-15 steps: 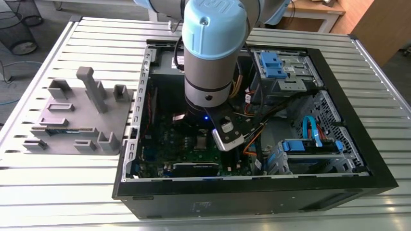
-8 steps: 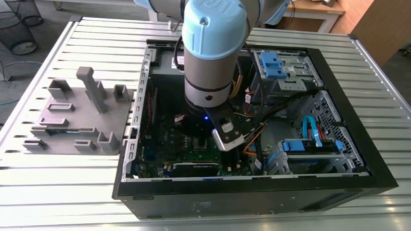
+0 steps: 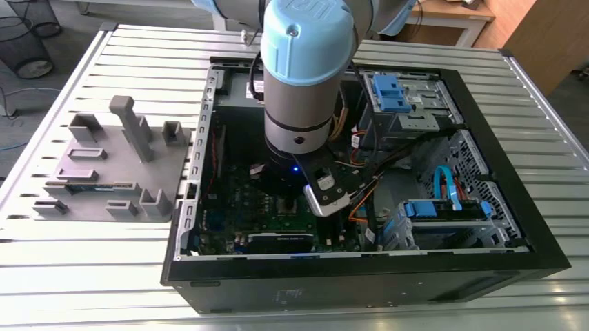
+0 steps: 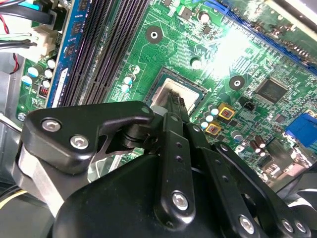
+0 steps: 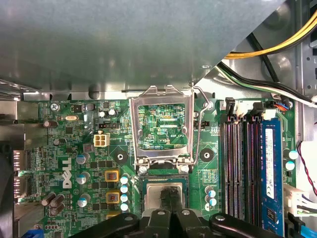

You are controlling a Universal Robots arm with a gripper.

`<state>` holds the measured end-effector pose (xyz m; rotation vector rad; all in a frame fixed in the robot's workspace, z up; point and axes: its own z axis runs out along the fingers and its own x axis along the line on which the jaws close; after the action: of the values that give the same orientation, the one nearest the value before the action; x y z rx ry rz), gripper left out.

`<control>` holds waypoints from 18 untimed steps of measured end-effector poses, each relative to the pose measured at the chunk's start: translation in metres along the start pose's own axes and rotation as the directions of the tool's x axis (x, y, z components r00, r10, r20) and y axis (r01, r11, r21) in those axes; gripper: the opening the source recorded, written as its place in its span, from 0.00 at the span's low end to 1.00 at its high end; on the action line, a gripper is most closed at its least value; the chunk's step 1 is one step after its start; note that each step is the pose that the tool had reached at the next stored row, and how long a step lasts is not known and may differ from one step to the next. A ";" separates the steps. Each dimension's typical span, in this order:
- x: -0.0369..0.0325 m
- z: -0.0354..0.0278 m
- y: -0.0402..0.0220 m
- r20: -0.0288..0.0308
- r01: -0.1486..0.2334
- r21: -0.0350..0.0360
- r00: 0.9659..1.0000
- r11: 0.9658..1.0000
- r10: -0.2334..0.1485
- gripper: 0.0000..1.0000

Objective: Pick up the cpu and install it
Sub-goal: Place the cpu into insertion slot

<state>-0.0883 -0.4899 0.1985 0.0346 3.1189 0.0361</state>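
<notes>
The cpu [image 5: 152, 191] [image 4: 164, 87], a small silver square, lies flat in the motherboard socket with the socket's metal lid [image 5: 161, 124] swung up behind it. My gripper [image 5: 167, 198] [image 4: 176, 100] is straight above the chip's middle. Its two dark fingertips are drawn close together, much narrower than the chip, with nothing between them. Whether the tips touch the metal top I cannot tell. In the exterior view the arm [image 3: 296, 103] reaches down into the open computer case [image 3: 368, 269] over the green board.
Black memory slots [image 5: 237, 168] and a blue slot [image 5: 270, 173] run beside the socket. Cable bundles [image 5: 267, 64] and case walls hem in the board. A grey tray [image 3: 101, 172] with upright holders stands on the slatted table at the exterior view's left.
</notes>
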 end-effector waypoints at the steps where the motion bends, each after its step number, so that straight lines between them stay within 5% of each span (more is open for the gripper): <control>1: 0.0008 0.0001 -0.0001 0.000 0.000 0.000 1.000 1.000 0.000 0.11; 18: 0.0019 0.0056 -0.0002 0.000 -0.002 0.001 1.000 1.000 0.002 0.11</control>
<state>-0.0901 -0.4899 0.1928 0.0377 3.1188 0.0342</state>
